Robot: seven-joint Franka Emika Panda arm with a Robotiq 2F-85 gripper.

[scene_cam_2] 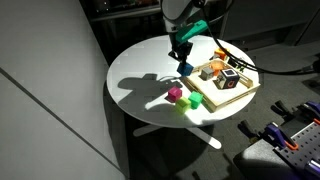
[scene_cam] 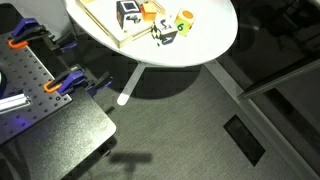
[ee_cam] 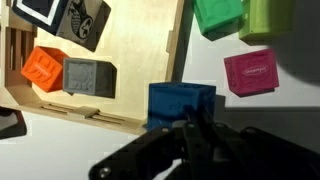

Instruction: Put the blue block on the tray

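Gripper point(scene_cam_2: 182, 60) squeezes blue block point(ee_cam: 182, 103); block seems lifted off table point(scene_cam_2: 135, 75), just beside tray point(ee_cam: 130, 60) rim; carry step; next: move over rim, find bare spot near grey block point(ee_cam: 88, 75), let go

No readable text, labels, brands or numbers, in any view
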